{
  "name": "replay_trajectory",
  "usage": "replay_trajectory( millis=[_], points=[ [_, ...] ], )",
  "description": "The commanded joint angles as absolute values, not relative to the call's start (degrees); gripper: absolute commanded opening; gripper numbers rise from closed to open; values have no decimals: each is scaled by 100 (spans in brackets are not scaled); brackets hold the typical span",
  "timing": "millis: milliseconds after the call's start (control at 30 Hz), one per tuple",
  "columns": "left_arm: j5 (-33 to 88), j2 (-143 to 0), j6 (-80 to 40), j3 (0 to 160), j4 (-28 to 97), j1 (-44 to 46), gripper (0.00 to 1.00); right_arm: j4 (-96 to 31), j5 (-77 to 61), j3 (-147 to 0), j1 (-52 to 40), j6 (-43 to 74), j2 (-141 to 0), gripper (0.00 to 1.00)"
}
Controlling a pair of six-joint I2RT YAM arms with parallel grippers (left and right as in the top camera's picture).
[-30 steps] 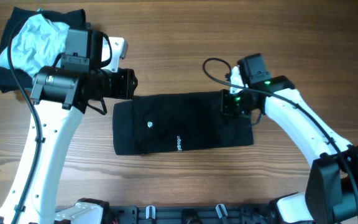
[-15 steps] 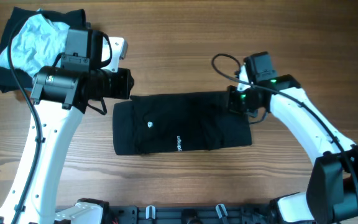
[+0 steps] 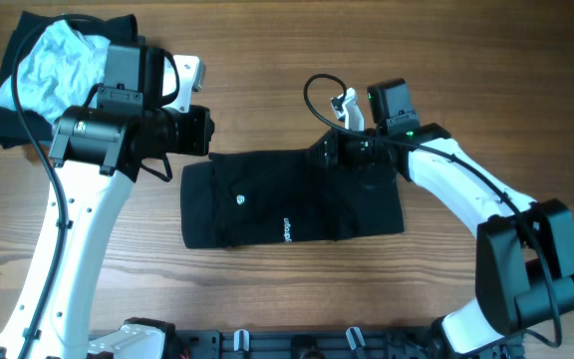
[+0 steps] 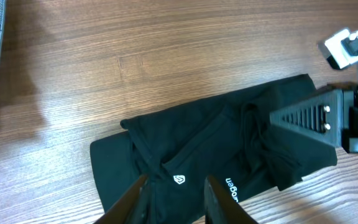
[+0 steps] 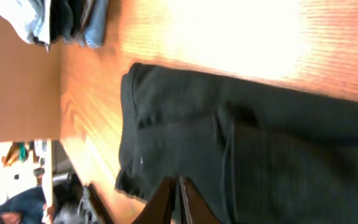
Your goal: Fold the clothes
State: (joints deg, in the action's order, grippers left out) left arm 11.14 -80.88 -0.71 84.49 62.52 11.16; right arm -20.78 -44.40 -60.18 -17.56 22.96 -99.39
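Far left on the counter (image 3: 267, 50) I see a heap of clothes (image 3: 48, 65). My left claw (image 4: 176, 200) hangs spread apart and empty above the black folded garment (image 3: 267, 204) lying mid-counter. My right claw (image 5: 178, 198) sits over its top edge, right of centre, pinched nearly closed; whether cloth is caught, I can't tell.

Black garment (image 3: 292, 194), pale-blue cloth (image 3: 53, 65)
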Motion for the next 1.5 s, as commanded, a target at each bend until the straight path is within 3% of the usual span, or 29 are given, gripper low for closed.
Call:
replay_trajectory(
  millis=[0,33,100,267,400,500,633,733,867,1000,1067,1133,1233,1367,1467],
  points=[
    [1219,-8058,-47,8475,6233,1135,31,-3374,-3607,-6302,-1544,2703,-9515,9],
    [1219,-8058,-47,8475,6228,1135,33,-4021,-3039,-6307,-1459,2956,-9470,17],
    [1219,-8058,-47,8475,6182,1135,33,-4965,-2222,-6300,-1417,3039,-9513,20],
    [1221,-8058,-49,8475,6125,1135,34,-5172,-1485,-5975,-1518,2917,-9806,7],
    [1221,-8058,-49,8475,6149,1135,39,-4901,-2401,-5878,-1997,2272,-10077,4],
    [1221,-8058,-49,8475,6149,1135,39,-4058,-3988,-5885,-2886,1337,-10090,4],
    [1219,-8058,-49,8475,6198,1135,39,-3800,-4222,-6114,-3120,1105,-10060,4],
    [1219,-8058,-49,8475,6486,1135,51,-3813,-3332,-6243,-2685,1706,-9655,6],
    [1221,-8068,-51,8442,6580,1135,49,-3835,-2027,-6235,-2185,3819,-9588,4],
    [1223,-8079,-54,8431,6584,1135,46,-3310,-2379,-6235,-2217,4674,-10208,4],
    [1308,-8079,-71,8431,6628,1135,47,-2464,-2687,-6235,-2255,4980,-10634,4],
    [1308,-8099,-73,8431,6674,1135,54,-1529,-3256,-6235,-2338,4613,-10794,4],
    [1306,-8237,-357,8420,6840,1135,63,-1393,-3448,-6241,-2314,4353,-10667,5],
    [1282,-8519,-683,8020,6834,1059,75,-2202,-3454,-6241,-1876,3404,-9885,16],
    [1411,-8884,-950,7229,6320,668,95,-2945,-3415,-6241,-1354,2528,-9126,32]
  ],
)
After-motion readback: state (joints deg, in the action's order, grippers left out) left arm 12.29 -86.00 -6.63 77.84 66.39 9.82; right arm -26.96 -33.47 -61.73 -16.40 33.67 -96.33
